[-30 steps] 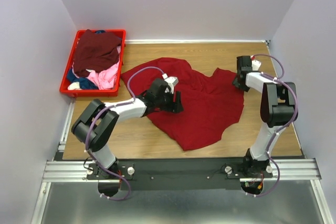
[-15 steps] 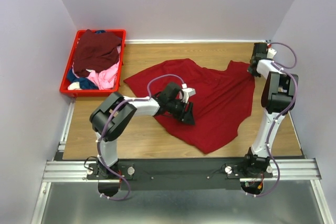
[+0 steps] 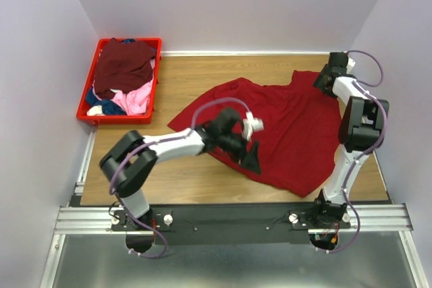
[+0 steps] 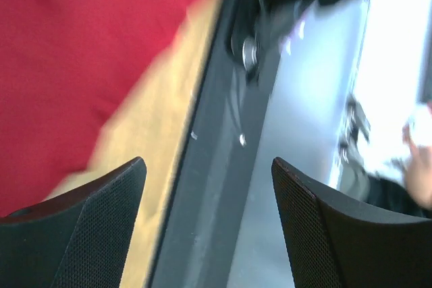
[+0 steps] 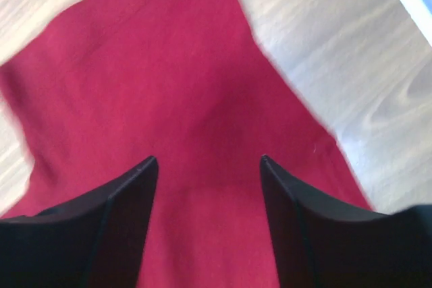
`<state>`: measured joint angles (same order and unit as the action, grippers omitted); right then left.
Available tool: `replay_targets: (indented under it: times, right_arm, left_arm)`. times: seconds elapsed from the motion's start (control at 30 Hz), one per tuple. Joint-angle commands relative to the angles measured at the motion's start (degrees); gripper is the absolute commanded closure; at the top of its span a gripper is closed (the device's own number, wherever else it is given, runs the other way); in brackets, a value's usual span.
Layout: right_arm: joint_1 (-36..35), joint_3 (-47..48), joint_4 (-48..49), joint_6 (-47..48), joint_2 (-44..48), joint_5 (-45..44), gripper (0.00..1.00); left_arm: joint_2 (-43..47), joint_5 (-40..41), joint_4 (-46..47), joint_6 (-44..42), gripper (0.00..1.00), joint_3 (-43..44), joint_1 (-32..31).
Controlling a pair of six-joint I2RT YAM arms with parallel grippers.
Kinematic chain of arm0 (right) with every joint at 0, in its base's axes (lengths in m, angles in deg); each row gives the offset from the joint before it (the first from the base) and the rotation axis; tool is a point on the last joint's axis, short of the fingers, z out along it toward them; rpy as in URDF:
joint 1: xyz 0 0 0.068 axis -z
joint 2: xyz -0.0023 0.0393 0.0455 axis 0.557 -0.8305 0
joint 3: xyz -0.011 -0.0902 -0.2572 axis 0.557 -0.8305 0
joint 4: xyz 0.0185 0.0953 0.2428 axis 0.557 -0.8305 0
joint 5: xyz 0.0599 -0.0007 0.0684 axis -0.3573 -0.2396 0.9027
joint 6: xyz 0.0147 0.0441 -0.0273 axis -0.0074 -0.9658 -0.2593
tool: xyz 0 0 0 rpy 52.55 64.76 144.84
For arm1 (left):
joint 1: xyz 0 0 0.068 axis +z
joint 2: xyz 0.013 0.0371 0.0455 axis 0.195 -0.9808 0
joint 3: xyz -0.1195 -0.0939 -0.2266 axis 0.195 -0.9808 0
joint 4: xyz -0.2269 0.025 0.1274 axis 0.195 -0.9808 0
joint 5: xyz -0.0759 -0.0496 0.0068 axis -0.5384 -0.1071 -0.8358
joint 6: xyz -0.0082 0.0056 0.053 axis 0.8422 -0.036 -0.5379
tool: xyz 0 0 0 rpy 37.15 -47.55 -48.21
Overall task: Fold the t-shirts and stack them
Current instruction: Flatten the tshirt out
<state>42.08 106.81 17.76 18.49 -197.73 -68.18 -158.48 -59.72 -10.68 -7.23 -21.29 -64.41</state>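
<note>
You have the bright red t-shirt spread, a little rumpled, across the middle and right of the worktop, while the maroon t-shirt and pink t-shirt lie heaped in the red crate at the far left. Your left tool hangs over the red shirt's near left edge, fingers apart with nothing between them. Your right tool is over the cloth's far right corner, fingers likewise apart, gripping nothing.

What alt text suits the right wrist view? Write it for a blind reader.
A red t-shirt lies spread on a wooden table, filling most of the frame. The right tool hangs over it, its two dark fingers apart with nothing between them.
</note>
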Motion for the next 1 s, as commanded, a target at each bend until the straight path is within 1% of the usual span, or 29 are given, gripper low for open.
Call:
replay_targets:
  times: [0.0, 0.03, 0.07, 0.1, 0.13, 0.17, 0.2, 0.27, 0.3, 0.33, 0.37, 0.4, 0.43, 0.5, 0.53, 0.63, 0.67, 0.83, 0.87, 0.9, 0.97]
  right_arm:
    - [-0.2, -7.0, -0.2, -1.2, 10.9, 5.8, 0.29]
    - [-0.3, -9.2, -0.3, -1.8, 12.8, 6.7, 0.29]
    - [-0.8, -13.1, -0.1, -3.0, 14.9, 8.0, 0.29]
    - [-1.2, -15.6, 0.0, -3.7, 18.2, 8.9, 0.29]
    - [-2.2, -17.9, 0.6, -4.2, 20.2, 10.9, 0.29]
    - [-2.9, -20.1, 1.0, -5.0, 21.8, 11.4, 0.29]
    - [-3.8, -24.9, 1.5, -5.2, 24.8, 11.6, 0.30]
    - [-5.2, -28.8, 2.3, -5.4, 26.9, 11.8, 0.30]
    - [-6.1, -30.6, 2.7, -6.2, 27.9, 12.3, 0.30]
    - [-6.2, -34.1, 3.0, -6.5, 28.7, 13.0, 0.31]
    - [-6.5, -35.5, 3.9, -6.9, 30.2, 13.8, 0.31]
    - [-6.6, -36.9, 4.2, -6.9, 30.9, 14.1, 0.31]
    - [-6.6, -38.1, 4.3, -6.9, 31.3, 14.4, 0.31]
    - [-7.0, -40.4, 4.7, -6.7, 32.2, 14.9, 0.32]
    - [-7.2, -41.0, 4.7, -6.7, 32.5, 14.9, 0.32]
    - [-7.8, -42.2, 5.0, -6.8, 32.2, 14.9, 0.32]
    - [-8.0, -42.5, 5.0, -6.9, 32.0, 16.5, 0.32]
    - [-8.1, -43.7, 5.0, -7.1, 32.4, 16.6, 0.32]
    - [-8.1, -43.7, 5.0, -6.9, 32.7, 16.7, 0.31]
    - [-8.1, -43.7, 5.0, -6.9, 32.8, 16.8, 0.31]
    - [-9.5, -43.5, 5.0, -6.6, 32.9, 16.9, 0.31]
  left_arm:
    - [6.9, 11.0, -5.9, -3.5, 0.17, 5.9, 8.9]
    - [6.8, 16.5, -6.4, -4.2, 0.18, 7.1, 11.0]
    - [6.3, 19.5, -7.1, -5.1, 0.21, 8.6, 15.2]
    - [3.7, 22.4, -8.3, -6.0, 0.23, 12.3, 16.9]
    - [1.8, 28.4, -9.2, -7.9, 0.25, 14.6, 18.4]
    - [-2.9, 30.5, -10.3, -8.9, 0.27, 17.3, 20.2]
    - [-5.4, 33.5, -11.8, -9.9, 0.28, 22.4, 20.9]
    - [-10.5, 34.5, -13.1, -11.0, 0.32, 27.4, 21.7]
    - [-14.9, 34.6, -13.4, -11.5, 0.46, 29.3, 22.5]
    - [-17.0, 34.7, -14.5, -11.5, 0.54, 32.9, 22.8]
    - [-19.9, 34.4, -15.3, -11.7, 0.69, 34.5, 23.2]
    - [-20.9, 34.4, -15.8, -11.7, 0.76, 35.4, 23.5]
    - [-21.5, 34.8, -16.4, -11.7, 0.80, 36.0, 24.1]
    - [-21.7, 36.7, -16.5, -11.9, 0.81, 35.2, 24.5]
    - [-21.5, 37.4, -16.6, -11.9, 0.81, 33.5, 25.0]
    - [-20.2, 37.4, -17.7, -12.0, 0.81, 29.3, 25.5]
    - [-19.7, 37.2, -18.1, -11.9, 0.81, 28.0, 25.4]
    - [-14.5, 33.3, -17.9, -11.4, 0.82, 14.1, 24.6]
    - [-13.4, 31.3, -17.9, -11.8, 0.88, 11.9, 24.3]
    - [-11.0, 30.3, -17.9, -12.0, 0.89, 7.5, 22.7]
    - [-8.5, 27.9, -17.9, -12.2, 0.89, 3.1, 20.4]
